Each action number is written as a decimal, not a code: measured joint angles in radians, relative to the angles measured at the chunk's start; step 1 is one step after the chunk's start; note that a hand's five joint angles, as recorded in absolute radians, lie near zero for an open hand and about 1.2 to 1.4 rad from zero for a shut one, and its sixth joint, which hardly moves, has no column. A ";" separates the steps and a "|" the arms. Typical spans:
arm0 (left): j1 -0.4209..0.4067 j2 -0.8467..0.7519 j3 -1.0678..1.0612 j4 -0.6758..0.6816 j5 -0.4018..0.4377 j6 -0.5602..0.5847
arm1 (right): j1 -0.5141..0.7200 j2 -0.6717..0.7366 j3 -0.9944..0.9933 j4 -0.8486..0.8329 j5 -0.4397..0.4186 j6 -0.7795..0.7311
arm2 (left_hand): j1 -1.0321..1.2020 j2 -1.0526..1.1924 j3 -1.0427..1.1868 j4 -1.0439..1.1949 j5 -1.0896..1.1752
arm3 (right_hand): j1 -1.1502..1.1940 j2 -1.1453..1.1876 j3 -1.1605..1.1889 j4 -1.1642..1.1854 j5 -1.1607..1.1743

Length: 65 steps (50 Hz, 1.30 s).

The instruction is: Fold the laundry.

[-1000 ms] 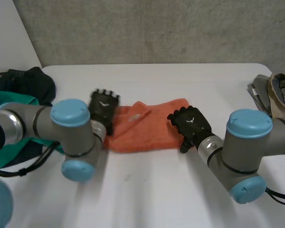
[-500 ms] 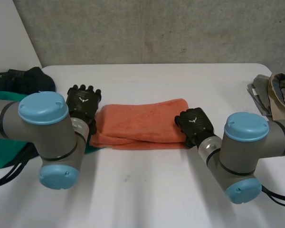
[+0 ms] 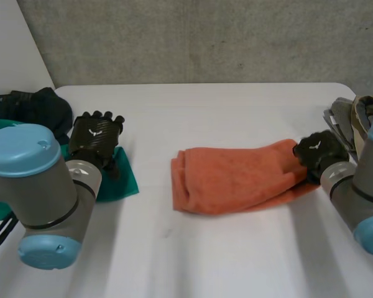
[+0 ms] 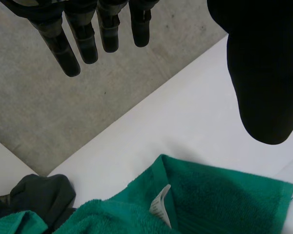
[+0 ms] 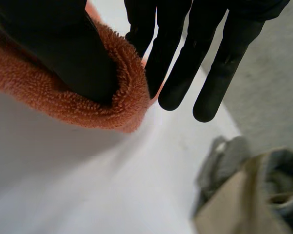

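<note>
Two hands are over the white table [image 3: 224, 112]. The right hand [image 3: 320, 155] pinches one end of the folded orange towel [image 3: 236, 180] between thumb and fingers. The left hand [image 3: 96, 133] holds nothing, its fingers straight and apart, with a green towel [image 4: 210, 195] just under it.

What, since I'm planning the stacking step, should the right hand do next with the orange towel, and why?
Probably slide the orange towel to the pile of clothes beside it and let go. The towel lies folded, the right hand pinches its end, and the left hand hangs open over the green towel, likely the next piece.
</note>
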 measured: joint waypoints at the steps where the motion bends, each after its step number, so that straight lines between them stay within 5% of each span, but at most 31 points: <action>1: 0.000 0.007 -0.005 0.000 0.006 -0.003 | 0.009 -0.014 0.000 -0.012 -0.003 -0.013 | 0.000 0.000 0.000 0.000 0.000 | 0.000 0.000 0.000 0.000 0.000; 7: -0.009 0.024 -0.010 0.000 0.025 -0.011 | 0.093 -0.062 0.009 -0.112 -0.045 -0.038 | 0.000 0.000 0.000 0.000 0.000 | 0.000 0.000 0.000 0.000 0.009; 15: -0.048 0.024 0.014 0.000 0.019 -0.019 | 0.381 0.029 0.082 -0.424 -0.326 -0.033 | 0.000 0.000 0.000 0.000 0.000 | 0.000 -0.004 -0.006 -0.008 0.012; 18: -0.063 0.022 0.028 0.000 0.015 -0.019 | 0.431 0.115 0.059 -0.424 -0.338 -0.027 | 0.000 0.000 0.000 0.000 0.000 | -0.476 -0.503 -0.498 -0.508 -0.487; 21: -0.071 0.023 0.047 0.000 0.013 -0.021 | 0.427 0.140 0.019 -0.368 -0.260 0.045 | 0.000 0.000 0.000 0.000 0.000 | -0.857 -0.925 -0.936 -0.942 -0.916; 26: -0.085 0.023 0.095 -0.006 0.017 -0.038 | 0.359 0.059 -0.010 -0.303 -0.190 0.303 | 0.000 0.000 0.000 0.000 0.000 | -0.869 -0.964 -0.979 -0.990 -0.944; 31: -0.133 0.003 0.187 -0.057 0.047 -0.103 | 0.233 -0.042 -0.038 -0.210 -0.235 0.673 | 0.000 0.000 0.000 0.000 0.000 | -0.869 -0.964 -0.979 -0.990 -0.943; 36: -0.189 -0.063 0.289 -0.158 0.117 -0.174 | 0.167 0.007 -0.122 -0.073 -0.284 0.780 | 0.000 0.000 0.000 0.000 0.000 | -0.869 -0.964 -0.979 -0.990 -0.944; 41: -0.248 -0.210 0.439 -0.331 0.171 -0.235 | 0.124 0.163 -0.297 0.169 -0.310 0.755 | 0.000 0.000 0.000 0.000 0.000 | -0.869 -0.964 -0.979 -0.990 -0.944; 51: -0.245 -0.465 0.647 -0.555 0.062 -0.244 | 0.106 0.388 -0.521 0.415 -0.279 0.631 | 0.000 0.000 0.000 0.000 0.000 | -0.869 -0.964 -0.979 -0.990 -0.944; 58: -0.222 -0.473 0.654 -0.609 0.044 -0.242 | 0.115 0.363 -0.503 0.401 -0.238 0.531 | 0.000 0.000 0.000 0.000 0.000 | -0.869 -0.964 -0.980 -0.990 -0.943; 65: -0.199 -0.283 0.580 -0.571 0.093 -0.244 | 0.172 0.191 -0.361 0.257 -0.151 0.379 | 0.000 0.000 0.000 0.000 0.000 | -0.869 -0.964 -0.979 -0.990 -0.944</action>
